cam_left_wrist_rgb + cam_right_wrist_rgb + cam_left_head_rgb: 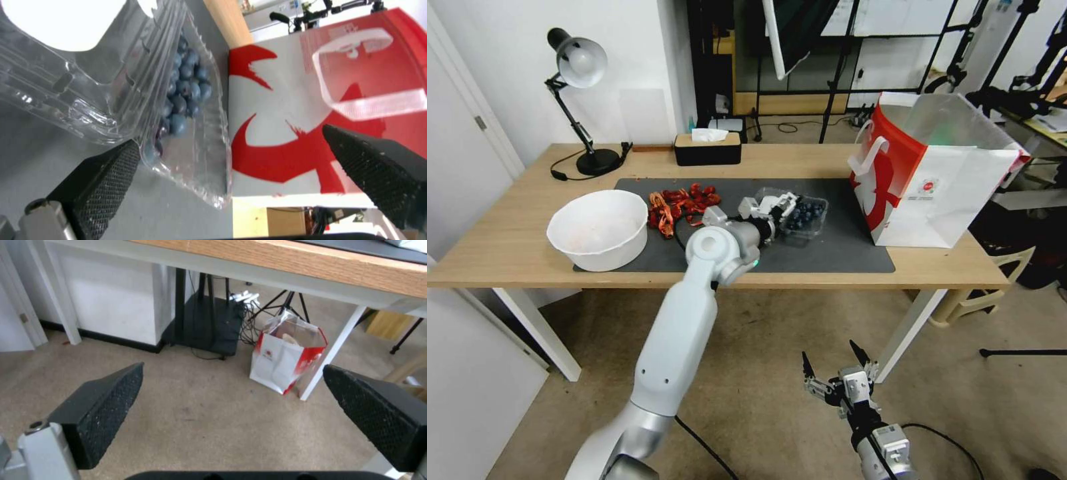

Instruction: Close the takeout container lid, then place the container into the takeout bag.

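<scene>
Head view: the takeout bag [937,177] is standing open at the right end of the dark mat [840,250], the takeout container [802,215] is lying just left of it with blueberries [184,91] inside, and the left gripper [779,212] is reaching onto it. In the left wrist view its fingers [104,176] are sitting wide apart with the clear lid [66,66] lying open, unlatched. Right gripper [836,365] is hanging low below the table edge, spread wide; my guess at the risk is the fingertip skidding the light box instead of folding the lid, spilling berries.
</scene>
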